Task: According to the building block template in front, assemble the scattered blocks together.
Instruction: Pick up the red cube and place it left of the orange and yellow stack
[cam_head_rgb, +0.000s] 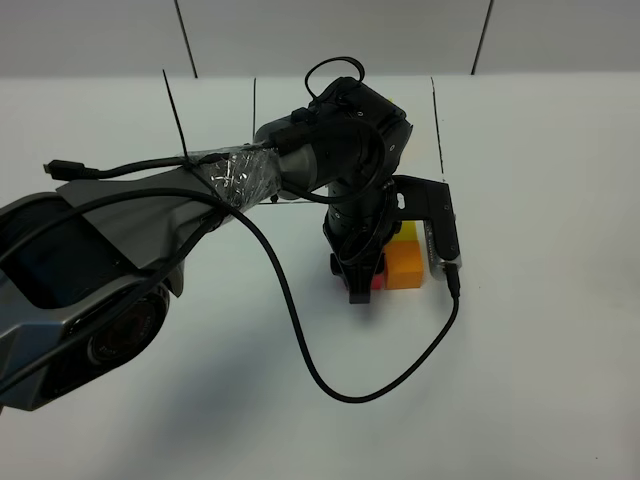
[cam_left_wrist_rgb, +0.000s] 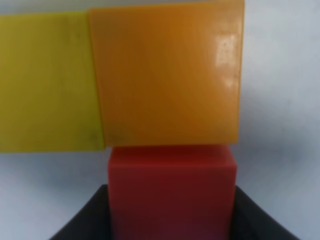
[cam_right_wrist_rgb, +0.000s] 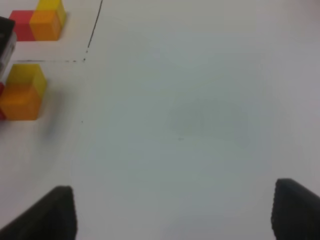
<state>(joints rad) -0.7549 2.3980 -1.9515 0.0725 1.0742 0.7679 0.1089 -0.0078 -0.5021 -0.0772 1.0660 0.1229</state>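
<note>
My left gripper (cam_head_rgb: 362, 285) reaches across the middle and points down. In the left wrist view its black fingers (cam_left_wrist_rgb: 80, 227) press both sides of the red cube (cam_left_wrist_rgb: 172, 190). The red cube touches the orange cube (cam_left_wrist_rgb: 165, 75), and the yellow cube (cam_left_wrist_rgb: 47, 82) sits flush beside the orange one, making an L. From above I see the orange cube (cam_head_rgb: 405, 266), the yellow cube (cam_head_rgb: 408, 232) and a sliver of the red cube (cam_head_rgb: 377, 284). The framed template (cam_right_wrist_rgb: 42, 22) shows in the right wrist view; the arm hides it from above. My right gripper (cam_right_wrist_rgb: 175, 215) is open and empty over bare table.
The thin black frame line (cam_right_wrist_rgb: 92, 32) runs beside the template, with its lines also visible from above (cam_head_rgb: 436, 125). A black cable (cam_head_rgb: 300, 330) loops from the left arm over the table in front of the cubes. The table is white.
</note>
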